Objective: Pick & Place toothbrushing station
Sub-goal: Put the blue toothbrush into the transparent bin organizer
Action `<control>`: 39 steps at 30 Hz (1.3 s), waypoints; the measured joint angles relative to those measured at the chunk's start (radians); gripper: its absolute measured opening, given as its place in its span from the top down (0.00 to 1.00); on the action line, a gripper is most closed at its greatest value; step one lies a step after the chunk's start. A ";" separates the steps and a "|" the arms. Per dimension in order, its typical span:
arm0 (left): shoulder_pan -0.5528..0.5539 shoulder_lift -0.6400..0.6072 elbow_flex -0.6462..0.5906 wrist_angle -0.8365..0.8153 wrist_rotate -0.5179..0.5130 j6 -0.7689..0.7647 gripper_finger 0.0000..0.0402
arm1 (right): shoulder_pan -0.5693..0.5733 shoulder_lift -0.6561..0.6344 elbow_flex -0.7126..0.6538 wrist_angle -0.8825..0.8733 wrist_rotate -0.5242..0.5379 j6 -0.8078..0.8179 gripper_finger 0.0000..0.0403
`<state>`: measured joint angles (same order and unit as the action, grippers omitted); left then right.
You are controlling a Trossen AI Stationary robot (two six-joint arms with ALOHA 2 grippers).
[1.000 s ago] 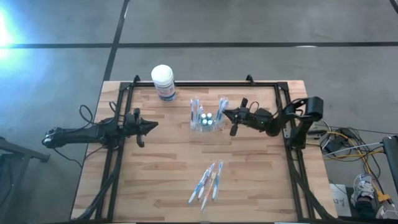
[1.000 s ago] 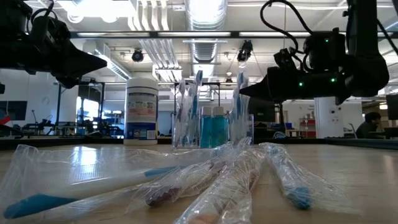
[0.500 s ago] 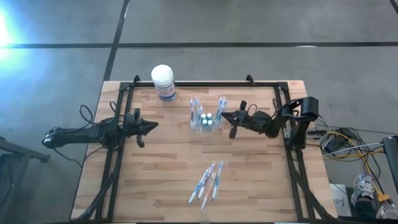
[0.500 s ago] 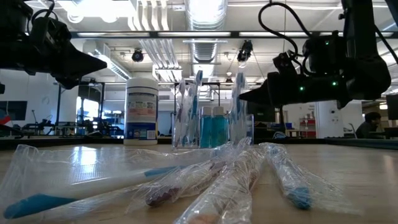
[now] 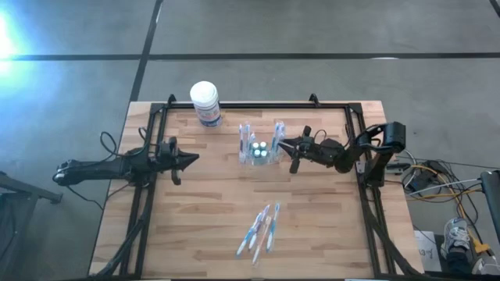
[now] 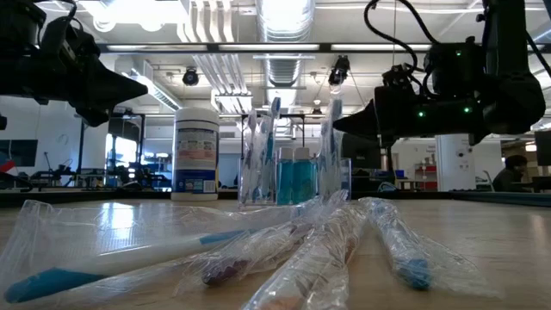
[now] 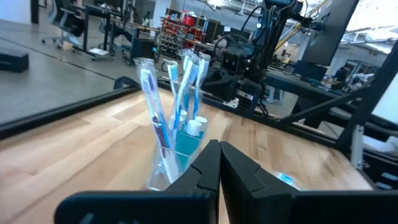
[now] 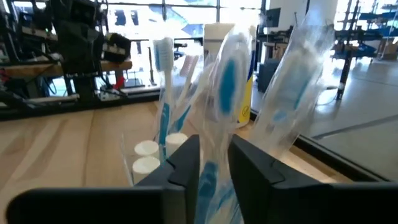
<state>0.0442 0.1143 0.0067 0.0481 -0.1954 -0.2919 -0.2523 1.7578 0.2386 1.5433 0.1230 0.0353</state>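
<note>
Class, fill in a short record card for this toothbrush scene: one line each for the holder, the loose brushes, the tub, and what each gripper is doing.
Holder: toothbrushing station, clear, upright mid-table, with wrapped toothbrushes and blue-filled bottles in it
Loose brushes: wrapped toothbrushes lying in a bunch on the table's near part
Tub: white tub at the far edge
Right gripper: at the holder's right end, jaws slightly apart around a wrapped brush
Left gripper: shut, waiting left of the holder, apart from it
</note>
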 joint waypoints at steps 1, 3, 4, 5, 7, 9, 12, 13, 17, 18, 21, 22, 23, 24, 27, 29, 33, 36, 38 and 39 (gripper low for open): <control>0.000 0.000 0.000 -0.001 0.005 -0.013 0.98 | 0.000 -0.014 -0.006 0.000 0.000 0.000 0.78; 0.000 0.000 0.000 -0.003 0.023 -0.030 0.98 | 0.000 -0.045 -0.022 0.000 0.000 0.000 0.75; 0.000 0.000 0.000 -0.003 0.025 -0.042 0.98 | 0.000 -0.065 -0.034 0.000 0.000 0.000 0.74; 0.000 0.000 0.000 -0.004 0.027 -0.054 0.98 | 0.000 -0.088 -0.048 -0.002 0.000 0.000 0.72; 0.000 0.000 0.000 -0.004 0.029 -0.070 0.98 | 0.000 -0.139 -0.079 -0.006 0.000 0.000 0.71; 0.000 0.004 0.000 -0.004 0.035 -0.080 0.98 | 0.011 -0.198 -0.111 -0.035 0.001 0.000 0.70; -0.003 0.030 0.000 -0.005 0.046 -0.102 0.98 | 0.051 -0.303 -0.142 -0.141 0.000 -0.017 0.71; -0.005 0.042 0.000 -0.005 0.046 -0.108 0.99 | 0.072 -0.345 -0.145 -0.211 0.001 -0.024 0.72; -0.026 0.110 0.000 0.006 0.045 -0.131 0.99 | 0.176 -0.488 -0.129 -0.496 0.080 -0.027 0.80; -0.033 0.131 -0.001 0.021 0.040 -0.135 0.99 | 0.206 -0.515 -0.122 -0.553 0.120 -0.032 0.83; -0.048 0.196 -0.001 0.082 0.016 -0.136 0.99 | 0.279 -0.578 -0.100 -0.680 0.266 -0.043 0.91; -0.049 0.216 -0.001 0.107 0.010 -0.133 0.99 | 0.292 -0.593 -0.091 -0.693 0.307 -0.051 0.93; -0.049 0.236 -0.001 0.132 0.010 -0.129 0.99 | 0.295 -0.605 -0.080 -0.702 0.333 -0.064 0.95; -0.049 0.253 -0.001 0.154 0.005 -0.126 0.99 | 0.293 -0.615 -0.068 -0.711 0.346 -0.079 0.97; -0.049 0.298 -0.001 0.218 -0.012 -0.125 0.98 | 0.254 -0.626 -0.004 -0.803 0.348 -0.095 0.98; -0.049 0.318 0.002 0.240 -0.015 -0.124 0.98 | 0.218 -0.621 0.061 -0.927 0.332 -0.077 0.98; -0.049 0.340 0.013 0.242 -0.015 -0.123 0.98 | 0.158 -0.559 0.169 -1.132 0.321 0.007 0.98; -0.049 0.340 0.013 0.248 -0.015 -0.110 0.98 | 0.128 -0.505 0.219 -1.144 0.322 0.013 0.98; -0.049 0.341 0.014 0.248 -0.015 -0.105 0.98 | 0.111 -0.479 0.239 -1.147 0.322 0.011 0.98; -0.049 0.340 0.015 0.248 -0.015 -0.104 0.98 | 0.104 -0.468 0.248 -1.148 0.322 0.011 0.98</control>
<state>-0.0048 0.4545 0.0219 0.2963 -0.2099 -0.3957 -0.1488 1.2898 0.4864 0.3954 0.4450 0.0460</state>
